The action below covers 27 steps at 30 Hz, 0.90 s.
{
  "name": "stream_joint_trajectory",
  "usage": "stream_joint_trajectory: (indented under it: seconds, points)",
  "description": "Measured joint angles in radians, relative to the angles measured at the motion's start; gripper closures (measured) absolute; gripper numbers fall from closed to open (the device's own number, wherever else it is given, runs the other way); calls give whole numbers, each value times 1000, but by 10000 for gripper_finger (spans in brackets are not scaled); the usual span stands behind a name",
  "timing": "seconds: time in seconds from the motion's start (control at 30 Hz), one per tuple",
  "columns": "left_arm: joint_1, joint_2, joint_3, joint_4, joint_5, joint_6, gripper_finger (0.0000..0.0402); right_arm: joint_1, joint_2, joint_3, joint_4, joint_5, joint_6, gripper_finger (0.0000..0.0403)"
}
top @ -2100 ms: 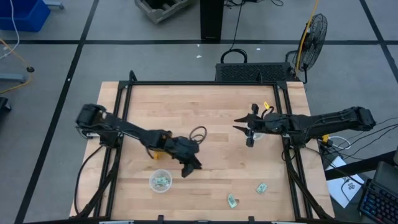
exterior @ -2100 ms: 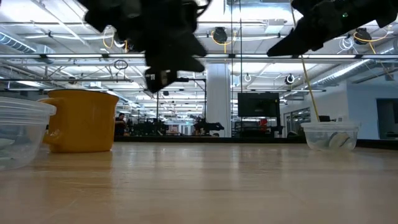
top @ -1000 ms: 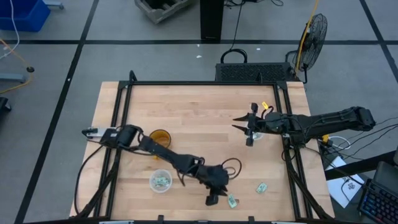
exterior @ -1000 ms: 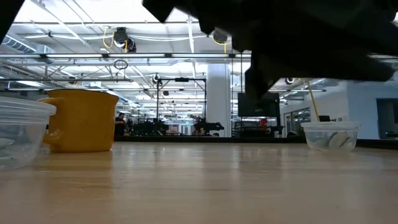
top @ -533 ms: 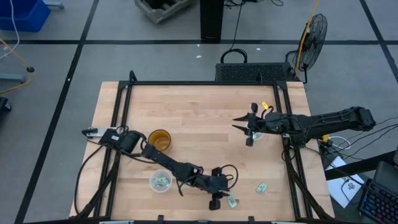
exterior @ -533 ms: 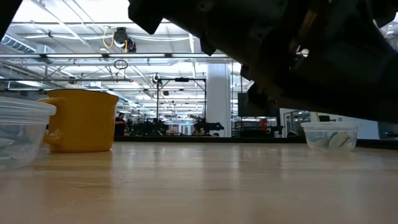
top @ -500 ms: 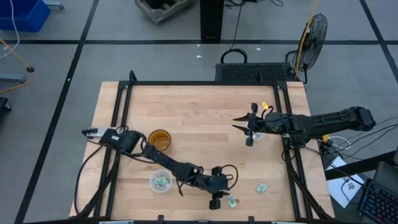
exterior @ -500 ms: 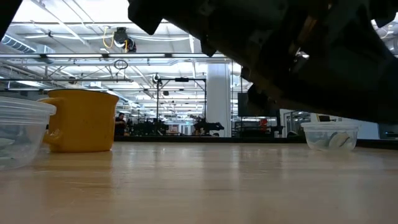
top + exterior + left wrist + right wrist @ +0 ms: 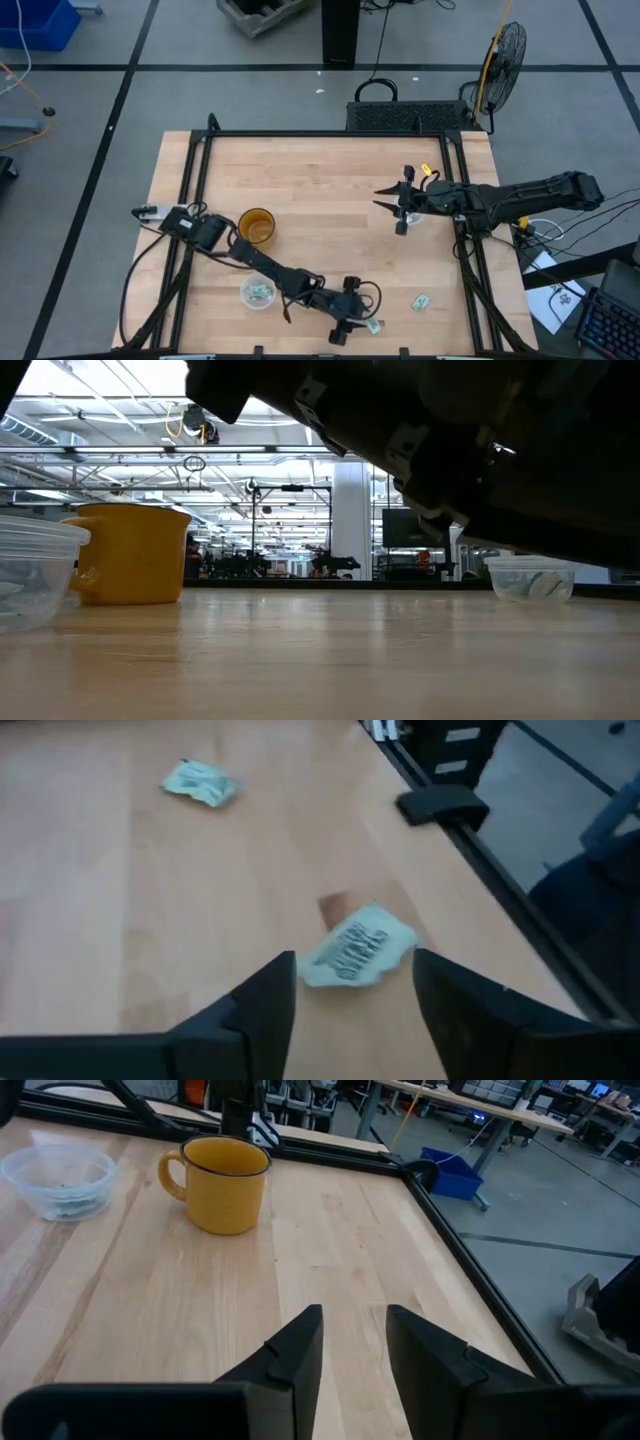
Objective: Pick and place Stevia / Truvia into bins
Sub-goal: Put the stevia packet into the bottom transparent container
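Two Stevia packets left on the table, both near the front edge. Near packet (image 9: 357,948) lies flat, crumpled, long axis running diagonally across the gap between the left gripper's fingers; in the high view it sits at (image 9: 373,325), just beside the gripper. Second packet (image 9: 420,300) lies to its right, well apart, also flat and skewed; seen in the left wrist view at (image 9: 200,783).

Left gripper (image 9: 341,331) reaches low over the front of the table, fingers (image 9: 262,995) spread wide, one on each side of the near packet, holding nothing; contact with the packet cannot be told.

Right gripper (image 9: 400,210) hangs over the right side of the table above the right bin, fingers (image 9: 295,1350) apart, nothing between them.

Left bin (image 9: 258,291) holds several green-white packets. Right bin (image 9: 528,577) holds a few pale packets. Yellow mug (image 9: 256,225) stands behind the left bin, apart from it; contents cannot be told.
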Motion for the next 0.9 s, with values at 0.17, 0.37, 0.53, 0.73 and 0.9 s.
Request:
stream_joint_trajectory:
  seconds: [0.17, 0.37, 0.53, 0.73, 0.9]
  points:
    - [27, 8, 1, 0, 27, -5, 175, 0, 0, 0, 0, 0, 0, 296]
    - [28, 39, 2, 22, 58, 13, 191, 0, 0, 0, -1, 0, 0, 298]
    - [29, 51, 2, 40, 86, 34, 221, 0, 0, 0, -1, 0, 0, 296]
    - [31, 57, 1, 31, 86, 16, 255, 0, 0, 0, -1, 0, 0, 298]
    - [31, 57, 1, 75, 106, 11, 277, 0, 0, 0, -1, 0, 0, 296]
